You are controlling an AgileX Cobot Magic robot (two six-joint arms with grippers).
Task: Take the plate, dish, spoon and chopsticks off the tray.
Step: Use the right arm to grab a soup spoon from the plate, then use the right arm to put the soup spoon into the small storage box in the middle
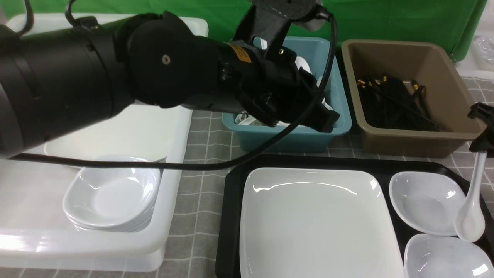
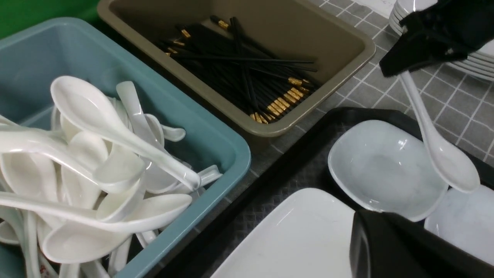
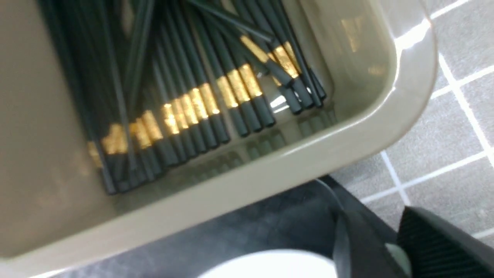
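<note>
Below the right pincer (image 1: pixel 479 147), closed on its handle, the spoon (image 1: pixel 471 210) pointed down to the tray (image 1: pixel 231 185), bowl beside a small dish (image 1: pixel 422 202); whether the left pincer (image 1: pixel 326 117) was open could not be told.

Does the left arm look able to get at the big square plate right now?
Probably yes: the plate lies bare on the tray, and the left gripper hangs just behind it over the teal tub.
</note>
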